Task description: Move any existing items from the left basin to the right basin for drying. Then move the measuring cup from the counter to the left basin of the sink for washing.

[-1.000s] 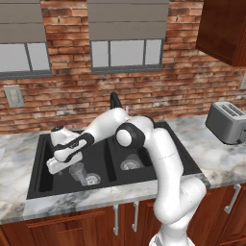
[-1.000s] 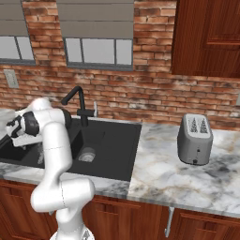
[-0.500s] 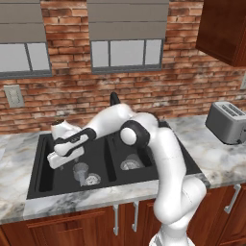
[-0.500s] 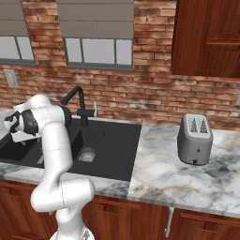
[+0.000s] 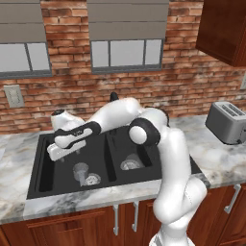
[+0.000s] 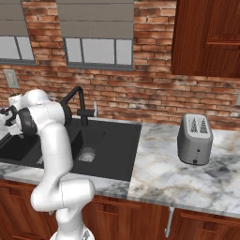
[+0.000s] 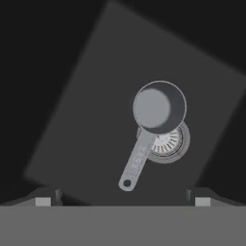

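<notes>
We see a grey marble counter point(image 5: 221, 168) under a red brick wall point(image 5: 182, 81) with windows, a black double sink point(image 5: 43, 185) set into it and a toaster point(image 5: 228, 122) well to the right of the sink. The measuring cup point(image 7: 158, 107) lies in the sink's left basin point(image 5: 53, 166), its bowl partly over the drain point(image 7: 169, 143), and the right basin point(image 5: 166, 161) is empty. Above the left basin our gripper point(image 5: 55, 151) holds its fingers wide with nothing between them, having risen from where it hung lower over that basin a second ago.

Kitchen — double sink point(image 5: 108, 158), toaster point(image 6: 195, 138), brick wall point(image 6: 150, 84), wood cabinets point(image 6: 206, 37).
</notes>
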{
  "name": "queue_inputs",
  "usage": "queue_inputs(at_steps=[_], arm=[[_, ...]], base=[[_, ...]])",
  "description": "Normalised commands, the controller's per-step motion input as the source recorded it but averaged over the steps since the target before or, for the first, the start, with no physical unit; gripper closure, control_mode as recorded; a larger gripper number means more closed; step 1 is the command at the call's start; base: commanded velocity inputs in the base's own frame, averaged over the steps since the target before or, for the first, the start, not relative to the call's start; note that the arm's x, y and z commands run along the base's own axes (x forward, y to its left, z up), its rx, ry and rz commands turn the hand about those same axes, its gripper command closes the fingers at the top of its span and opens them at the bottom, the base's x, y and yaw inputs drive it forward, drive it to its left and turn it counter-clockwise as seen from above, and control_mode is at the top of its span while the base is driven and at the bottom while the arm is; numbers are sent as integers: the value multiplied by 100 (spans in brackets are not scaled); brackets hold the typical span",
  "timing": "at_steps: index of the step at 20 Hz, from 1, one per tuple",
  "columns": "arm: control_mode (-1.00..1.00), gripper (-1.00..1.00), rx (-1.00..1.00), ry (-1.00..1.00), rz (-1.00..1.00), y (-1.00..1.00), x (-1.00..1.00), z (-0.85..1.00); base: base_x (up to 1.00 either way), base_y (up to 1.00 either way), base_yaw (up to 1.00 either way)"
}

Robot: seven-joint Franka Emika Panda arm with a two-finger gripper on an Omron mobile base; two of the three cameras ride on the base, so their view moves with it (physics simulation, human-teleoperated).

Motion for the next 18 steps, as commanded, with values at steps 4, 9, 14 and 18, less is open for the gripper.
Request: queue_inputs(at_steps=[4,9,14,18], arm=[[-100,-100,0,-7,-2,0,-39,65],[-100,-100,0,-5,0,0,-44,69],[-100,-100,0,-4,0,0,-42,72],[-100,-100,0,-5,0,0,-51,58]], base=[[0,0,0],[0,0,0],[0,0,0],[0,0,0]])
